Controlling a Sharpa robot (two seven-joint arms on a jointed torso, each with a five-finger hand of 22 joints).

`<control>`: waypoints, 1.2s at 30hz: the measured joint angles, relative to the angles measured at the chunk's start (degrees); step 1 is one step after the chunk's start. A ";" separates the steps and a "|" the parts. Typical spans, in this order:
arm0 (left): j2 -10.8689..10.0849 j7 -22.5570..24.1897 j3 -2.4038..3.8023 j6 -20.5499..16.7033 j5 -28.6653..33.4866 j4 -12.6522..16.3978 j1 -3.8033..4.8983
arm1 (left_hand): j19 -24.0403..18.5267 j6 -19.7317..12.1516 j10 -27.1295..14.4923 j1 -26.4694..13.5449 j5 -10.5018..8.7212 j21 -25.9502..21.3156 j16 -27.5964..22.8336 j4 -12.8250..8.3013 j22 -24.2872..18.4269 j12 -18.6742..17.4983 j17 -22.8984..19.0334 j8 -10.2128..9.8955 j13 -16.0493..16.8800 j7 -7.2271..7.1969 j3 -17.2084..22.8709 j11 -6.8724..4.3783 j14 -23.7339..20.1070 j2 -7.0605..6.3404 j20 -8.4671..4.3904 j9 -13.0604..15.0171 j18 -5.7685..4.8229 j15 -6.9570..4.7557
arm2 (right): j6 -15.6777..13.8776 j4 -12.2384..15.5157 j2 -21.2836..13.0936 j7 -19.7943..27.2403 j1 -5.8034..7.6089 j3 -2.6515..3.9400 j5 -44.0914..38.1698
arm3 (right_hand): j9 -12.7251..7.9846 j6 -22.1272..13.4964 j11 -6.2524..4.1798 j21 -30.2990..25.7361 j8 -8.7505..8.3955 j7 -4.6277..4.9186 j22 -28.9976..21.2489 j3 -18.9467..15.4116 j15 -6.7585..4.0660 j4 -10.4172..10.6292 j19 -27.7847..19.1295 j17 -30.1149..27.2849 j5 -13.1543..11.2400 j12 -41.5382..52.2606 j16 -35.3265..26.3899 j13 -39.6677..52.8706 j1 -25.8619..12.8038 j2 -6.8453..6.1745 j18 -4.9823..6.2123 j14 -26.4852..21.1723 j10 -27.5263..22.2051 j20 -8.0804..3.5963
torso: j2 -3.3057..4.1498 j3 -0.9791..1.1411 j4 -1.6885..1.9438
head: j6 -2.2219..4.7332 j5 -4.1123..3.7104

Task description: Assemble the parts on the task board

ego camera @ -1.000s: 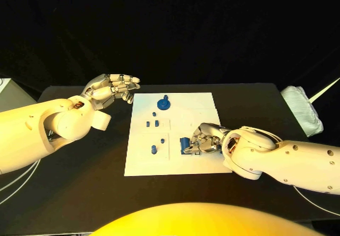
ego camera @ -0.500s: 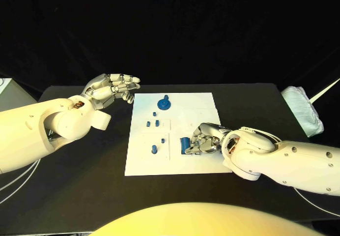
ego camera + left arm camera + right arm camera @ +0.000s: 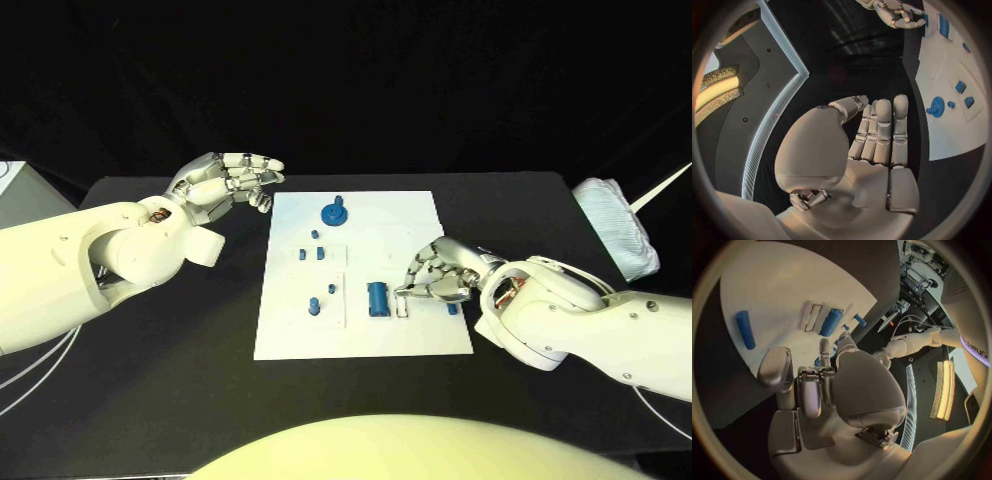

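Note:
The white task board [image 3: 411, 225] lies mid-table with several small blue parts on it. A round blue part [image 3: 335, 211] stands near its far edge. A blue cylinder [image 3: 378, 298] lies in a slot near the board's middle, also in the right wrist view [image 3: 831, 321]. My right hand [image 3: 440, 272] hovers just right of it, fingers bent, thumb closed in toward them, holding nothing. A shorter blue cylinder [image 3: 453, 308] lies loose by that hand [image 3: 745, 329]. My left hand [image 3: 224, 185] is raised off the board's far left corner, fingers extended, empty [image 3: 879, 135].
A white bundled object [image 3: 617, 225] sits at the table's right edge, and a white box [image 3: 15, 190] stands beyond the left edge. Bare black table [image 3: 173, 350] runs along the board's left and near sides.
My right hand has drawn to the right off the blue cylinder, which now lies uncovered in its slot. The short blue cylinder beside the hand has come into sight. The left hand has not moved.

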 measured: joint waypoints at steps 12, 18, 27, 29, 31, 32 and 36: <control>0.03 -0.05 0.00 0.00 0.00 0.08 0.00 | 0.00 0.00 0.00 0.00 0.00 0.00 0.00 0.00 0.00 0.00 0.00 0.00 0.00 0.00 0.00 0.00 0.00 0.00 0.00 0.00 0.00 0.00 | -2.31 -0.31 -8.38 0.36 0.45 -0.24 -0.02 | -1.95 -2.43 1.32 -1.40 -4.10 1.61 -0.08 5.32 1.32 -0.09 -0.22 -0.01 6.24 -2.10 0.00 0.00 2.79 -4.80 0.00 0.11 0.12 1.26 | -0.05 -0.03 -0.12 | 0.33 -0.81; 0.22 -0.06 0.00 0.00 0.00 0.03 0.00 | 0.00 0.00 0.00 0.00 0.00 0.00 0.00 0.00 0.00 0.00 0.00 -0.01 0.00 0.00 0.00 0.00 0.00 0.00 0.00 0.00 0.00 0.00 | -2.33 0.02 -10.09 -1.51 -0.53 -0.49 -2.74 | -2.07 -1.55 1.33 -2.00 -4.29 1.58 -0.35 6.06 1.32 0.18 -0.42 -0.01 8.24 -2.42 0.00 0.00 1.97 -5.96 0.00 0.12 0.12 1.46 | -0.16 0.00 -0.38 | 0.23 -1.14; 0.30 -0.07 0.00 0.00 -0.01 -0.02 0.00 | 0.00 0.00 0.00 0.00 0.00 0.00 0.00 0.00 0.00 0.00 0.00 -0.01 0.00 0.00 0.00 0.00 0.00 0.00 0.00 0.00 0.00 0.00 | -1.75 -1.14 -9.27 -4.27 -2.21 -0.70 -6.14 | -2.07 -0.98 1.32 -2.39 -4.29 1.42 -0.49 6.48 1.32 0.08 -0.42 -0.02 6.69 -2.65 0.00 -0.01 0.56 -6.14 0.01 0.12 0.12 1.46 | -0.18 0.00 -0.34 | 0.25 -1.44; 0.29 -0.07 0.00 0.01 -0.01 -0.02 0.00 | 0.00 0.00 0.00 0.00 0.00 0.00 0.00 0.00 0.00 0.00 0.00 -0.01 0.00 0.00 0.00 0.00 0.00 0.00 0.00 0.00 0.00 0.00 | -1.63 -1.46 -8.64 -4.62 -2.55 -0.72 -6.54 | -2.07 -0.80 1.32 -2.39 -4.29 1.24 -0.48 6.68 1.32 0.19 -0.42 -0.02 6.61 -2.65 0.00 -0.01 0.53 -6.13 0.00 0.12 0.12 1.46 | -0.15 0.00 -0.33 | 0.18 -1.37; 0.28 -0.07 0.00 0.01 -0.01 -0.02 0.00 | 0.00 0.00 0.00 0.00 0.00 0.00 0.00 0.00 0.00 0.00 -0.01 -0.01 0.00 0.00 0.00 0.00 0.00 0.00 0.00 0.00 0.00 0.00 | -1.53 -1.82 -7.92 -4.96 -2.87 -0.73 -6.91 | -2.07 -0.80 1.32 -2.26 -4.29 1.24 -0.24 6.68 1.32 0.19 -0.42 -0.02 5.98 -2.65 0.00 -0.01 -0.14 -6.20 0.00 0.12 0.12 1.46 | -0.13 0.00 -0.33 | 0.13 -1.33; 0.28 -0.07 0.00 0.02 -0.01 -0.02 0.00 | 0.00 0.00 0.00 0.00 0.00 0.00 0.00 0.00 0.00 0.00 -0.02 -0.01 0.00 0.00 0.00 0.00 0.00 0.00 0.00 0.00 0.00 0.00 | -1.49 -2.03 -7.56 -5.09 -3.00 -0.73 -7.05 | -2.05 -0.80 1.32 -1.92 -4.29 1.24 -0.05 6.68 1.32 0.19 -0.42 -0.02 5.97 -2.56 0.00 -0.01 -0.14 -6.20 0.00 0.12 0.12 1.46 | -0.13 0.00 -0.33 | 0.12 -1.32; 0.28 -0.07 -0.01 0.04 -0.01 -0.02 0.00 | 0.00 0.00 0.00 0.00 0.00 0.00 0.00 0.00 0.00 0.00 -0.05 -0.01 0.00 0.00 0.00 0.00 0.00 0.00 0.00 0.00 0.00 0.00 | -1.32 -2.83 -6.22 -5.53 -3.60 -0.73 -7.58 | -1.98 -0.33 1.32 -1.00 -4.29 1.17 0.65 6.97 1.32 0.16 -0.17 -0.02 5.97 -1.76 0.00 -0.01 -0.58 -5.76 0.00 0.12 0.12 1.62 | -0.13 0.00 -0.34 | 0.04 -1.27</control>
